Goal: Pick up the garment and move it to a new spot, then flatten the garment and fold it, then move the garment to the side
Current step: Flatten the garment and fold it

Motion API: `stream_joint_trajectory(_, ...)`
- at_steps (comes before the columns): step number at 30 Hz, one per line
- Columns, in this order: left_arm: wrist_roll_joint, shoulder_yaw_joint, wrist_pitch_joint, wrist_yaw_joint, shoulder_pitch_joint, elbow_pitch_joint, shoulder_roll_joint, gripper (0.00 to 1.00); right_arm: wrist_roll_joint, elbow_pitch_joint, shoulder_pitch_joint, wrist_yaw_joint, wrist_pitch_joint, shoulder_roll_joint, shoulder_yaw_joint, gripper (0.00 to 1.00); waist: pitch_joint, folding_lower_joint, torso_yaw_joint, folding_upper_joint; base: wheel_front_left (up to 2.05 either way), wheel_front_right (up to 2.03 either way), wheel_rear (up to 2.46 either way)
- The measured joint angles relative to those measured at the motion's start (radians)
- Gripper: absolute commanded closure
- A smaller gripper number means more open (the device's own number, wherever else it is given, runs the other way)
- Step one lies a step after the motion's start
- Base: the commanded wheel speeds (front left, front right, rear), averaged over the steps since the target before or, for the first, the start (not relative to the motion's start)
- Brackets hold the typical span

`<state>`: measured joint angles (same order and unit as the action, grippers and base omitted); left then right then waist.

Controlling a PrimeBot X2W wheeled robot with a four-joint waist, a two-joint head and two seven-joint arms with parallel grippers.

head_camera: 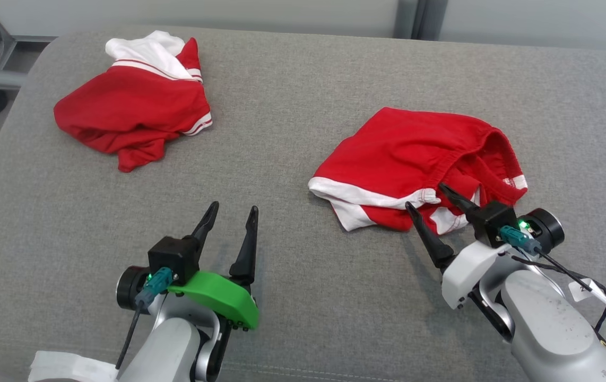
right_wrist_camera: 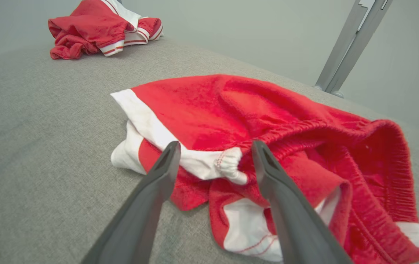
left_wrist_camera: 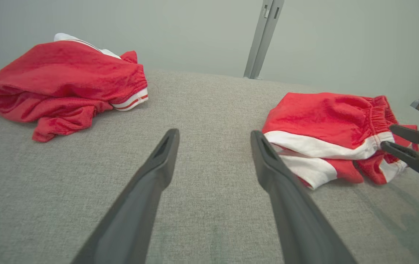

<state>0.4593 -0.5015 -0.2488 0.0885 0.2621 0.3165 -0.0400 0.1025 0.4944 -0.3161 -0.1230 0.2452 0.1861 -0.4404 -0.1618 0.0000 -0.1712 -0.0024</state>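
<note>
Head view: the crumpled red shorts sit on the grey cushion, just ahead of the right gripper, which is spread wide and empty. The left gripper is well apart, also spread and empty. Left wrist view: shorts lie off rightward. Right wrist view: the waistband corner sits between the spread fingers, so the right arm's probably the one to grab.

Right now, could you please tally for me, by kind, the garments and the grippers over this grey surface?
Red-and-white garments: 2, the left garment and the right garment, both crumpled.
Grippers: 2, the left gripper over bare surface and the right gripper at the right garment's near edge, both open.
Total: 4
</note>
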Motion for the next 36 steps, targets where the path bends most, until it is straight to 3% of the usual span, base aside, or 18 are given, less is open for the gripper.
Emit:
stream_joint_trajectory(8,-0.007,0.017,-0.003,0.006,-0.023,-0.016,0.000,0.00,0.016,0.048,-0.013,0.000,0.000,-0.009,0.003,0.00,-0.017,0.0000,-0.024,0.0000,0.00,0.00,0.00)
stream_joint_trajectory(27,-0.036,0.033,-0.003,0.008,-0.043,-0.065,-0.004,0.00,0.027,0.104,-0.052,0.000,0.002,-0.028,-0.008,0.00,-0.028,0.0000,0.002,0.0000,0.00,0.00,0.00)
stream_joint_trajectory(28,-0.038,0.033,-0.003,0.008,-0.044,-0.066,-0.005,0.00,0.025,0.107,-0.055,0.000,0.002,-0.028,-0.015,0.06,-0.028,0.0000,0.002,0.0000,0.00,0.00,0.00)
stream_joint_trajectory(32,-0.042,0.033,-0.003,0.008,-0.053,-0.067,-0.005,0.00,0.020,0.123,-0.067,0.000,0.004,-0.028,-0.026,0.69,-0.030,0.0000,0.001,0.0000,0.00,0.00,0.00)
stream_joint_trajectory(33,-0.042,0.033,-0.003,0.009,-0.056,-0.067,-0.005,0.00,0.020,0.126,-0.068,0.000,0.005,-0.028,-0.027,0.77,-0.030,0.0000,0.000,0.0000,0.00,0.00,0.00)
stream_joint_trajectory(34,-0.042,0.034,-0.003,0.009,-0.058,-0.067,-0.005,0.00,0.020,0.128,-0.068,0.000,0.005,-0.029,-0.028,0.96,-0.030,0.0000,0.000,0.0000,0.00,0.00,0.00)
stream_joint_trajectory(36,-0.042,0.037,-0.003,0.009,-0.058,-0.069,-0.005,0.00,0.022,0.127,-0.070,0.000,0.005,-0.030,-0.025,1.00,-0.029,0.0000,0.000,0.0000,0.00,0.00,0.00)
